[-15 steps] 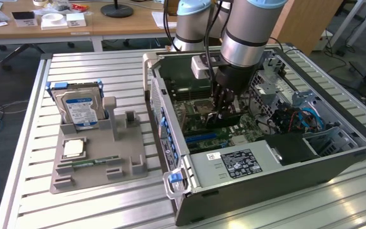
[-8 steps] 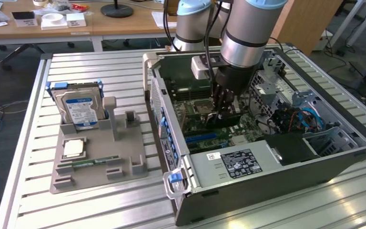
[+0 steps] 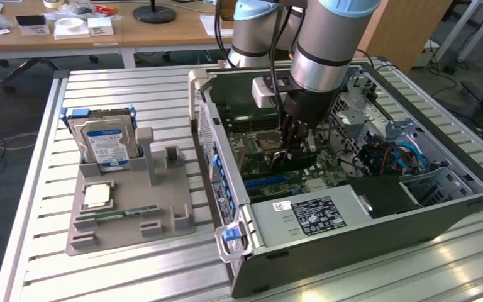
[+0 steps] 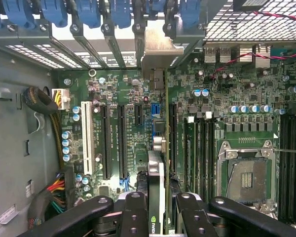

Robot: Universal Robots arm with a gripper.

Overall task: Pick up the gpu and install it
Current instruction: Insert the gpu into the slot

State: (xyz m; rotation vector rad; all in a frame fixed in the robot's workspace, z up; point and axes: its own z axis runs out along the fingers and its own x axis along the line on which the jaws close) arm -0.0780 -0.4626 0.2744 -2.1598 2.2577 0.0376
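On the worktop (image 3: 141, 277) the open computer case (image 3: 443, 220) lies on its side and the arm (image 3: 329, 50) reaches down into it, so the pick-up is done. Over the motherboard (image 4: 237, 113) the gpu (image 4: 156, 168) stands on edge, in line with the expansion slots. It is pinched by the tool (image 4: 160, 205), whose jaws are narrowed onto the card. Its silvery bracket (image 4: 160, 49) sits at the rear slot openings. I cannot tell whether the card is seated, so installation looks unfinished.
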